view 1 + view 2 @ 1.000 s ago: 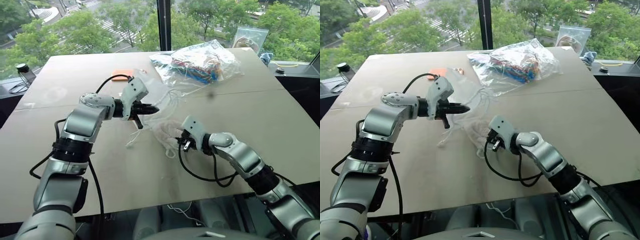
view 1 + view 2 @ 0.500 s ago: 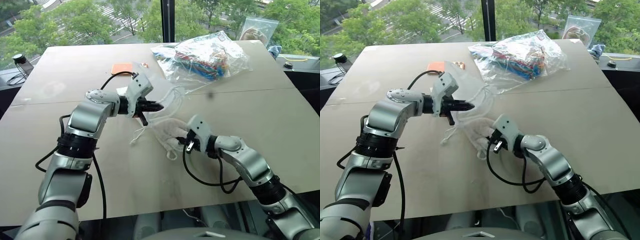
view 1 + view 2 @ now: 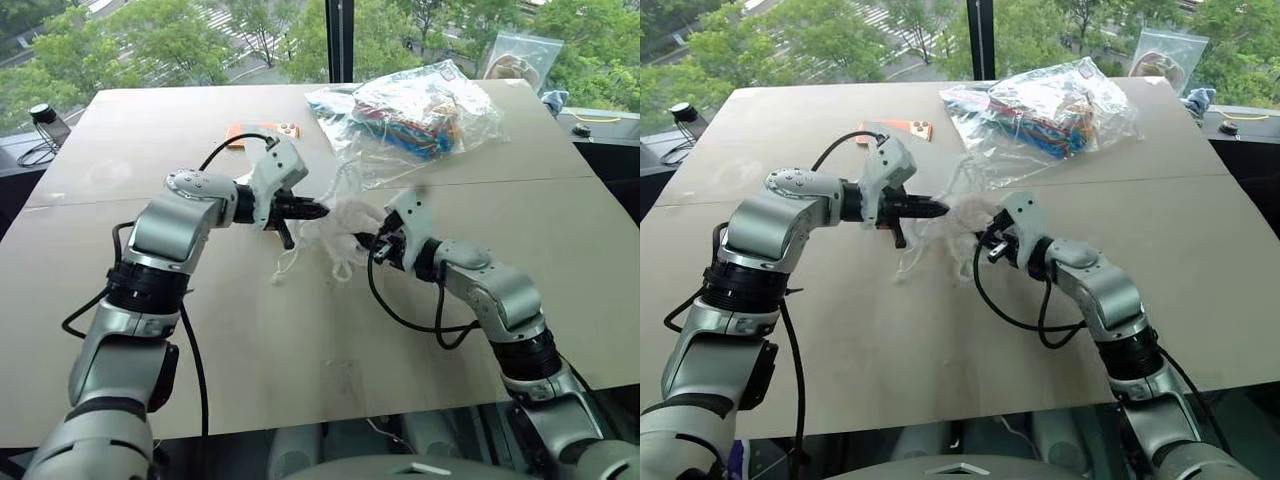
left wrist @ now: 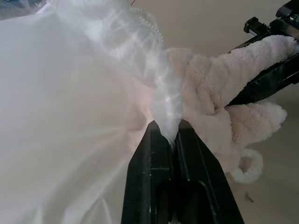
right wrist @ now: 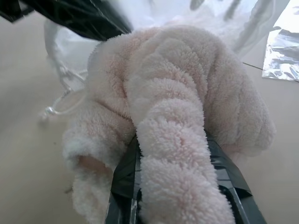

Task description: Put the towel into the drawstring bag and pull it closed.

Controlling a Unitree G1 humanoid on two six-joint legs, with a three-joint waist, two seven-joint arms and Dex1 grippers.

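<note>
Towel [image 3: 362, 217] has been lifted off the bench [image 3: 300, 340] by right end effector [image 3: 378, 240], clamped; left end effector [image 3: 318, 211] pinched on drawstring bag [image 4: 70, 116] rim. Soft, floppy, light: bunched middle should be gripped.

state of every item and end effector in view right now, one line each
towel: bunched, gripped, off the table, at the bag's mouth
drawstring bag: edge pinched, cords dangling, not closed
left end effector: shut on the bag's edge
right end effector: shut on the towel
cable bag: lying on the table
</note>
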